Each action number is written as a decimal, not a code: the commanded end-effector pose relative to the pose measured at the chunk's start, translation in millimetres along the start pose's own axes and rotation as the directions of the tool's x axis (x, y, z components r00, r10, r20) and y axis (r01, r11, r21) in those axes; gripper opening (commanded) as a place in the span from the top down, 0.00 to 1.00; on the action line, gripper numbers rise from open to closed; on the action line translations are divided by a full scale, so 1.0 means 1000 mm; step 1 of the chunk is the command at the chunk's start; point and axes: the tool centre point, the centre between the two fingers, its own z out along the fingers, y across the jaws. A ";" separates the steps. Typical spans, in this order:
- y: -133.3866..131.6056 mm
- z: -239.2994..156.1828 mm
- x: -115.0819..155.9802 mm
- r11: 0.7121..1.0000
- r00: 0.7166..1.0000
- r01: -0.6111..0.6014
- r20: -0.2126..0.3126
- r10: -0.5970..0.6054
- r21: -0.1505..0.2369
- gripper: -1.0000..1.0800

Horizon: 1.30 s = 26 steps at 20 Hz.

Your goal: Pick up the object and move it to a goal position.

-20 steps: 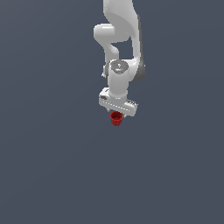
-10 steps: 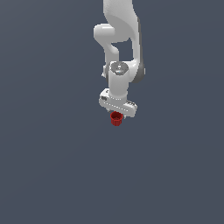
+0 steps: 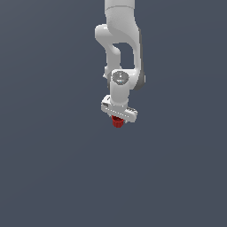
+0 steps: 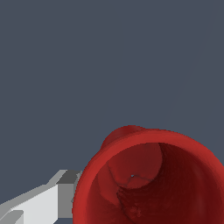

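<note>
- Ext. view: white arm comes down from the top edge, wrist pointing downward, against a plain dark grey-blue backdrop; no seam or edge showing in it.
- Tool sits at the arm's low end; its white crossbar is tilted, lower toward the ext. view's right.
- Red cup pokes out directly under the crossbar, touching the tool; much narrower than the bar. Only its lower part shows, top tucked up between the tool's parts.
- No shadow or contact mark visible under the cup, so can't tell from this view whether it rests on a surface or hangs clear of one.
- Wrist view: cup fills the lower part of the pic, very close to the cam, hollow opening facing the lens; thick rounded rim, darker red inside w/ rough mottled patches on the inner wall.
- One white-grey finger shows beside the cup's outer wall; other finger not seen, hidden by the cup or out of pic.
- Tool state: open, fingers spread wide on either side of the cup, not yet gripping it.
- Rest of wrist view is the same flat grey-blue, featureless.
</note>
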 end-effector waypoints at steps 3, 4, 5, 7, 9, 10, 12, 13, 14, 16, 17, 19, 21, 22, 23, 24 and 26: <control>0.000 0.006 0.001 1.000 1.000 -0.001 -0.001 0.001 0.001 0.04; 0.000 0.006 0.001 1.000 1.000 -0.001 -0.001 0.001 0.001 1.00; 0.000 0.006 0.001 1.000 1.000 -0.001 -0.001 0.001 0.001 1.00; 0.000 0.006 0.001 1.000 1.000 -0.001 -0.001 0.001 0.001 1.00; 0.000 0.006 0.001 1.000 1.000 -0.001 -0.001 0.001 0.001 1.00; 0.000 0.006 0.001 1.000 1.000 -0.001 -0.001 0.001 0.001 1.00; 0.000 0.006 0.001 1.000 1.000 -0.001 -0.001 0.001 0.001 1.00; 0.000 0.006 0.001 1.000 1.000 -0.001 -0.001 0.001 0.001 1.00; -0.001 0.005 0.000 1.000 1.000 0.000 -0.002 0.000 0.002 1.00; -0.002 0.004 0.001 1.000 1.000 0.000 -0.002 0.000 0.002 1.00; -0.002 0.003 0.002 1.000 1.000 0.000 -0.002 0.000 0.002 1.00; -0.005 0.001 0.004 1.000 1.000 0.000 -0.002 0.000 0.002 1.00; -0.008 -0.003 0.007 1.000 1.000 0.000 -0.002 0.000 0.002 1.00; -0.010 -0.005 0.009 1.000 1.000 0.000 -0.002 0.000 0.002 1.00; -0.013 -0.008 0.012 1.000 1.000 0.000 -0.002 0.000 0.002 1.00; -0.016 -0.011 0.014 1.000 1.000 0.000 -0.002 0.000 0.002 1.00; -0.022 -0.018 0.020 1.000 1.000 0.000 -0.002 0.000 0.001 1.00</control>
